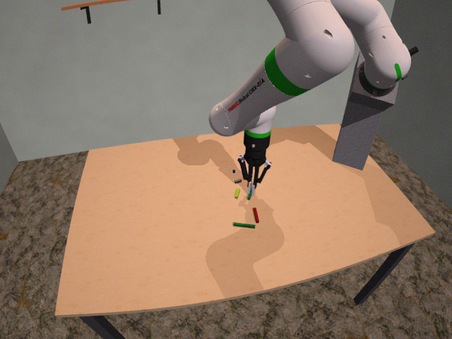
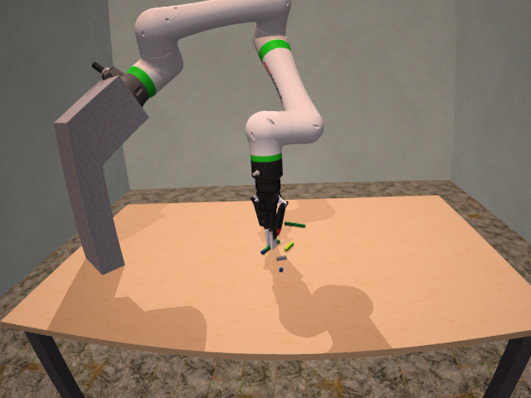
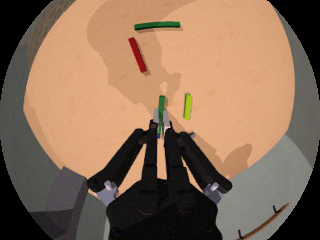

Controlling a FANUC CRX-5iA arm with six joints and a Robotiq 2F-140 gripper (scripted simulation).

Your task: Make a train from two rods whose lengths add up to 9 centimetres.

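My gripper reaches straight down to the table middle and is shut on a green rod, which lies low at the table top. In the exterior view a small blue piece sits right at that rod's near end. A second green rod lies flat farther off, with a red rod beside it. A lime rod lies close beside the gripper. A grey rod and a blue cube lie just beyond.
The rods lie clustered in the middle of the wooden table. The grey robot pedestal stands at one table corner. A wall shelf hangs far behind.
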